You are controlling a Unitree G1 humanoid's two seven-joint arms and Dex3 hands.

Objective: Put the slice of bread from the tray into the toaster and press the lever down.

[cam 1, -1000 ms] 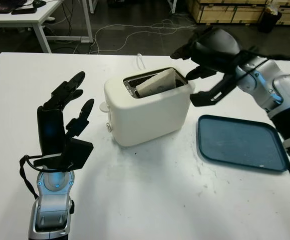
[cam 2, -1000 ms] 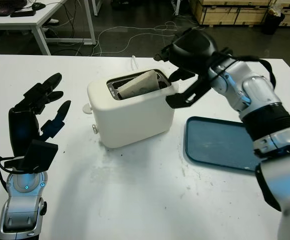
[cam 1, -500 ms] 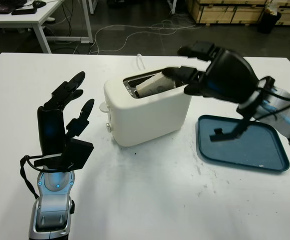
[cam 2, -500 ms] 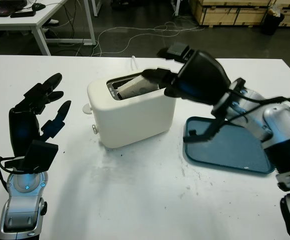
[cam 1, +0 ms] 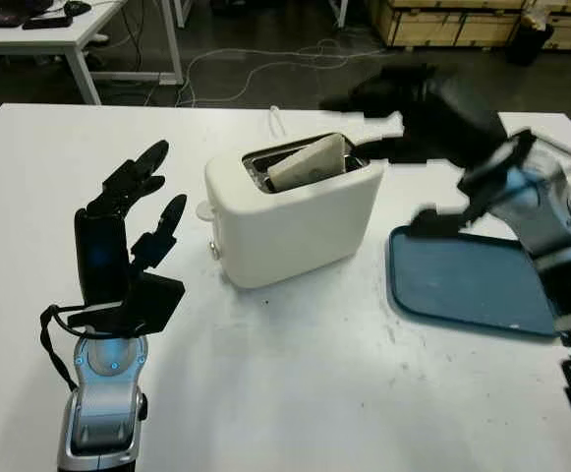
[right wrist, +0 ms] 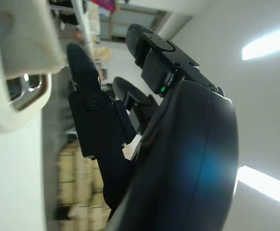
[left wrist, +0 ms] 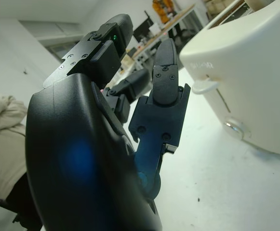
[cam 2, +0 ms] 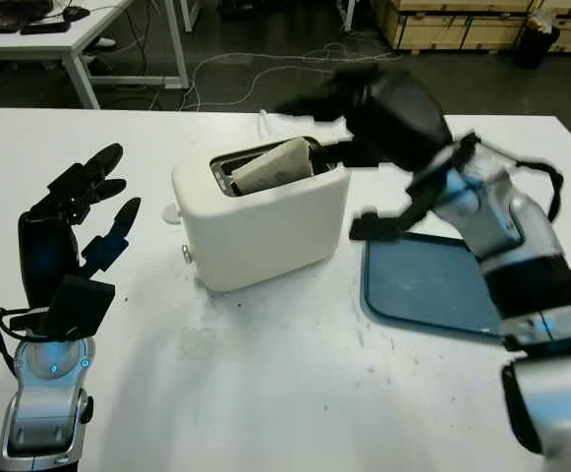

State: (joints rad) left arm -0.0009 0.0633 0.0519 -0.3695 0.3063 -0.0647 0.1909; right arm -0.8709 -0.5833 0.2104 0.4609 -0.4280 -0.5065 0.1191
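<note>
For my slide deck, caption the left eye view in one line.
Bread slice in the toaster; right robot hand above it, tray bare.

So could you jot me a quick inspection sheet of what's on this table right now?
Surface: white table, speckled with dark marks.
Job's things: bread slice leaning out of the toaster slot; blue tray holds nothing.
Clutter: nothing seen.
Hands: left hand open, left of the toaster; right hand open, above the toaster's right end.
Cables: white cord behind the toaster; more on the floor.
Surroundings: desks, wooden crates.
</note>
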